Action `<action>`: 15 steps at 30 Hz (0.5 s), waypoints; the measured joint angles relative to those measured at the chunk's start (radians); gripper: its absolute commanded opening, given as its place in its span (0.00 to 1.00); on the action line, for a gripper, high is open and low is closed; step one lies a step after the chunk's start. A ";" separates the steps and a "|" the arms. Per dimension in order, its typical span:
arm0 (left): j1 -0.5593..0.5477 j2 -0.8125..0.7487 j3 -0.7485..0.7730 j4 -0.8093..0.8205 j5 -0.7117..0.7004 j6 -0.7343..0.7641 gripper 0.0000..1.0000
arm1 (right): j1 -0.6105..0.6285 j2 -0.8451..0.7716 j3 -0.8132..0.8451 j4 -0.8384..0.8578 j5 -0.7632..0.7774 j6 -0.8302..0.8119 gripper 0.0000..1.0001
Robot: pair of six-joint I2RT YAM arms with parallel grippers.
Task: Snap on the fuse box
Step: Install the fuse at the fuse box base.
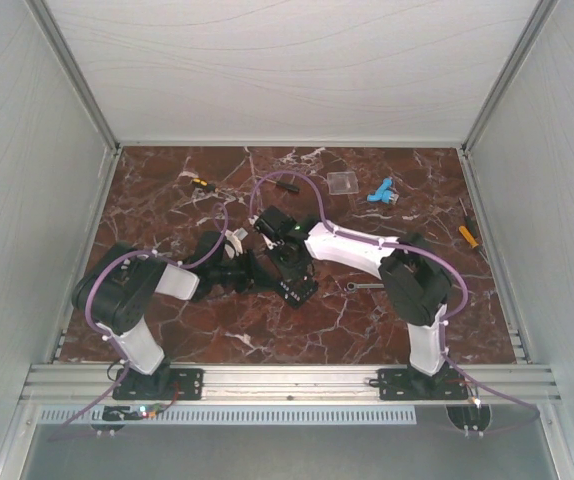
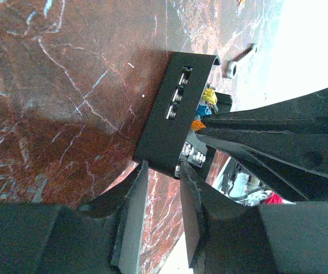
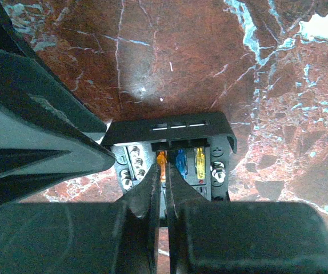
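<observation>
The fuse box [image 1: 300, 291] is a small black box lying on the marble table [image 1: 167, 200] between the two arms. In the left wrist view the fuse box [image 2: 164, 123] stands edge-on, and my left gripper [image 2: 164, 166] clamps its near end between the fingertips. In the right wrist view the fuse box [image 3: 170, 130] shows orange, blue and yellow fuses below its black lid edge. My right gripper [image 3: 165, 165] is shut, its tips pressed on the box's face at the orange fuse [image 3: 162, 158]. From above, the left gripper [image 1: 277, 280] and right gripper [image 1: 292, 270] meet at the box.
A clear square plate [image 1: 343, 183] and a blue part [image 1: 380, 193] lie at the back. A yellow-handled tool [image 1: 200, 183] lies back left, an orange one [image 1: 468, 235] at the right edge. A small wrench [image 1: 360, 286] lies just right of the box.
</observation>
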 measured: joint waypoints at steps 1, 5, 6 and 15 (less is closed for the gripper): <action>0.000 0.000 0.000 0.000 0.000 0.000 0.29 | 0.000 -0.006 -0.006 0.006 -0.003 0.000 0.00; 0.000 -0.001 0.000 0.000 -0.001 -0.001 0.29 | 0.003 -0.030 -0.029 0.028 -0.001 0.000 0.00; 0.000 -0.003 -0.001 -0.001 -0.002 -0.001 0.29 | 0.004 -0.035 -0.036 0.033 0.002 0.000 0.00; 0.000 -0.007 -0.004 -0.003 -0.003 -0.001 0.29 | 0.008 -0.047 -0.076 0.061 0.014 0.005 0.00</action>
